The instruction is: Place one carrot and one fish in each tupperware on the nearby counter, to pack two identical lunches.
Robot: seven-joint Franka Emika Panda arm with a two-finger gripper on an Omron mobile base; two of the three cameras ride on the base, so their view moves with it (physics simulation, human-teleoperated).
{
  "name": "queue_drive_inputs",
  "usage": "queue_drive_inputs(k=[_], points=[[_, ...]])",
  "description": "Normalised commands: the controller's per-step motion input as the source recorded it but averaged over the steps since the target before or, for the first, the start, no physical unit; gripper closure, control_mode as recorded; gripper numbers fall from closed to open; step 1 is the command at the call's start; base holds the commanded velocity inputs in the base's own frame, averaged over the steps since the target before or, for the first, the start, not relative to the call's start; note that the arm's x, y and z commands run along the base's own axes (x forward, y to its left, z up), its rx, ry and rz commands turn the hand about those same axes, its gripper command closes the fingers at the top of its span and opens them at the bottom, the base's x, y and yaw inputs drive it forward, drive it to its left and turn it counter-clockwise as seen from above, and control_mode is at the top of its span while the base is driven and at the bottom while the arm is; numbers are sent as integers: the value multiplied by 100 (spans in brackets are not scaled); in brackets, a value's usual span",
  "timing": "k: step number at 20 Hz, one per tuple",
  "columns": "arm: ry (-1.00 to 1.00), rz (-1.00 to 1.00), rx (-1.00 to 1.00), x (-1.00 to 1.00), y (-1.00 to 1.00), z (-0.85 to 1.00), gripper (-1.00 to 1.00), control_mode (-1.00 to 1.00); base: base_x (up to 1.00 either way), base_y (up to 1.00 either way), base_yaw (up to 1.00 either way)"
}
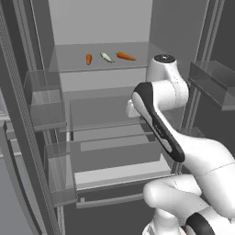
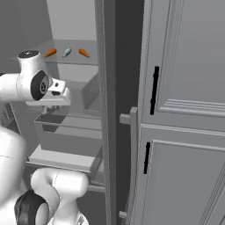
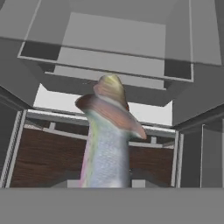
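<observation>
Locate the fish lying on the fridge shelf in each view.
Left base view: shelf fish, upper centre, between two carrots.
Right base view: shelf fish upper left, between the same carrots.
Hand view: the centre shows another one, the held fish.
Shared landmark: the carrots on either side of the shelf fish, in both base views.

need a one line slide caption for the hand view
Gripper holding a silvery fish by its body, tail fin upward, in front of the open fridge's drawers.

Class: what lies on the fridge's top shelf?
On the top shelf lie two carrots with a fish between them. The arm covers nothing there.
</observation>
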Motion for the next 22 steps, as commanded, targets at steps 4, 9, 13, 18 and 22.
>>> queue_drive_inputs(k=[4, 9, 13, 18, 22], points=[[0, -15, 8, -100, -36, 0, 100, -100, 0, 0, 0], [1, -15, 10, -100, -46, 31, 100, -100, 0, 0, 0], [0, -8, 3, -100, -23, 50, 100, -100, 0, 0, 0], [0, -1, 0, -66, 0, 36, 100, -100, 0, 0, 0], [0, 0, 0, 0, 0, 0, 100, -100, 0, 0, 0]])
